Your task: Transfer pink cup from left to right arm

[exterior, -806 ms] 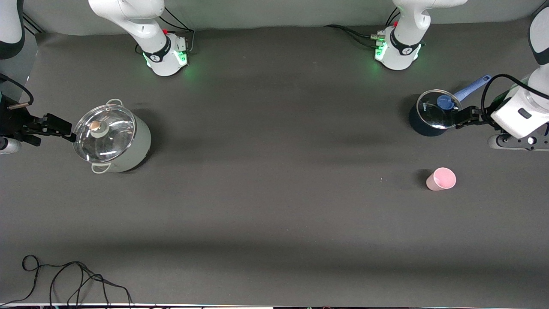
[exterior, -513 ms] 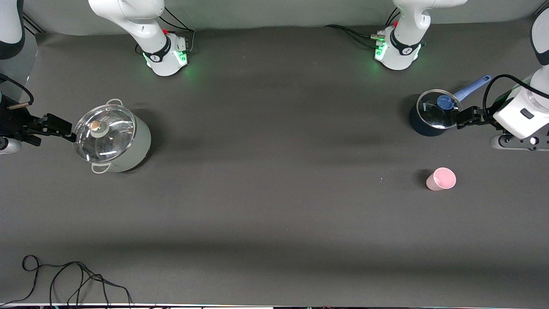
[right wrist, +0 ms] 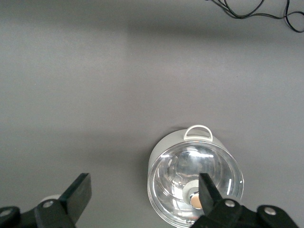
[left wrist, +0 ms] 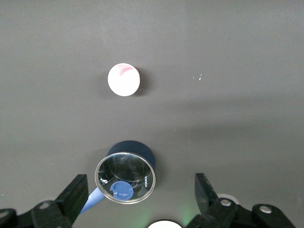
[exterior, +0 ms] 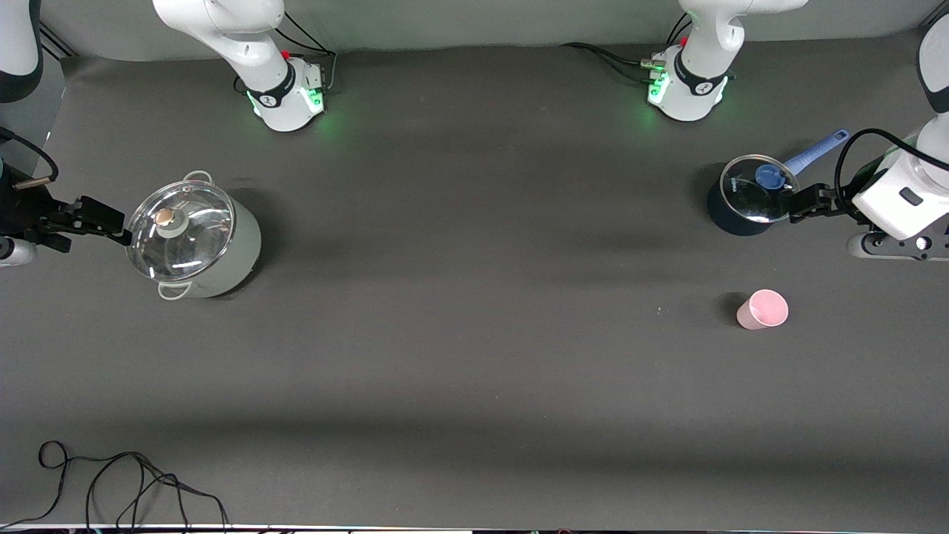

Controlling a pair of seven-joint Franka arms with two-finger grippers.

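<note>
Two grippers are recorded, both spread wide and empty. Left gripper (exterior: 802,202) is held high above the small dark blue saucepan (exterior: 741,199), glass-lidded, blue-handled, at the left arm's end of the table. Pink cup (exterior: 762,309) is stood upright on the table (exterior: 474,334), apart from the saucepan and nearer the front camera. Right gripper (exterior: 100,221) is held high above the lidded white pot (exterior: 194,239) at the right arm's end.
</note>
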